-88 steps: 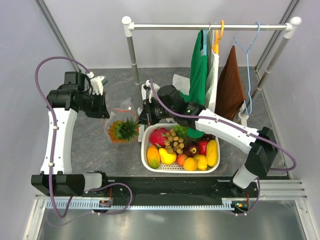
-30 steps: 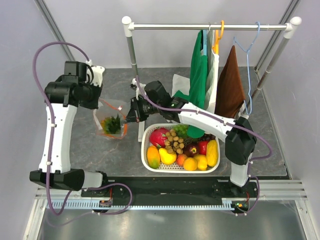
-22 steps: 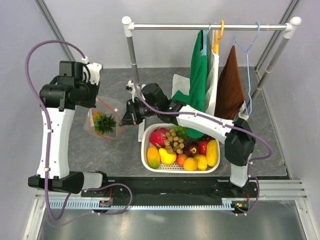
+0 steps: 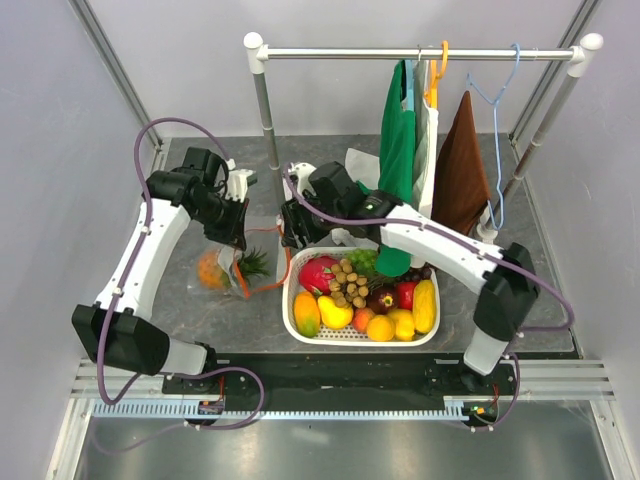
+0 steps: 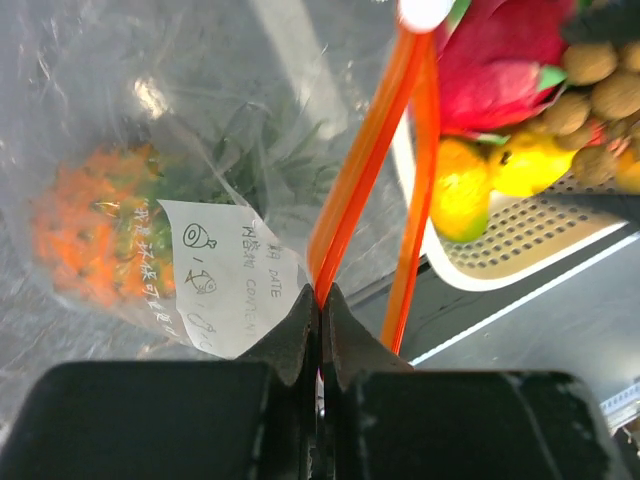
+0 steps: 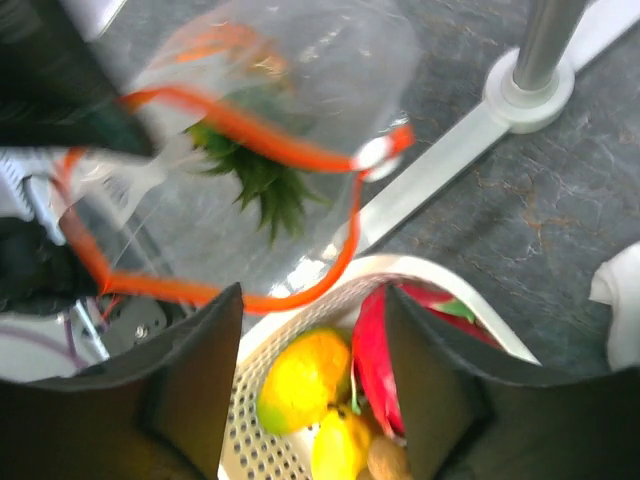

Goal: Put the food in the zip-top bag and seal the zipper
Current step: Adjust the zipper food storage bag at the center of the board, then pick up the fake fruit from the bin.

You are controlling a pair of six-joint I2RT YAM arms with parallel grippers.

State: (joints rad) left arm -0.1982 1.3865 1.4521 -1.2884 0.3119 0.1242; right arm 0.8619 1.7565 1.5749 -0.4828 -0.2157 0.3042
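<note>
My left gripper [image 5: 320, 305] is clamped tight on one lip of the zipper [image 5: 365, 160], and I read that as an anchor: the bag [image 4: 222, 270] is floppy, so pinching the strip keeps the mouth from sliding about. In the left wrist view the two orange strips part below the slider [image 6: 373, 153]. One runs into my fingers and the other hangs free, so the mouth is not sealed.

The pineapple [image 5: 90, 240] is inside the bag, seen through the plastic beside the white label [image 5: 225, 290], with its crown toward the mouth. The bag sags onto the worktop [image 4: 200, 315] just left of the basket [image 4: 293, 300], and the mouth end is lifted by my grip.

My right gripper [image 6: 312, 295] stands open with nothing between its fingers. It hovers by the back left corner of the basket and looks at the open loop of the mouth. The slider sits at the far end of that loop, apart from the fingers. With its jaws spread, that arm could go either way, down into the basket for another piece or across to the slider.

The yellow fruit [image 4: 400, 322] lies in the basket, so I judge the filling unfinished. While I hold one lip only, the other droops and narrows the opening, and a dropped piece could catch there.
</note>
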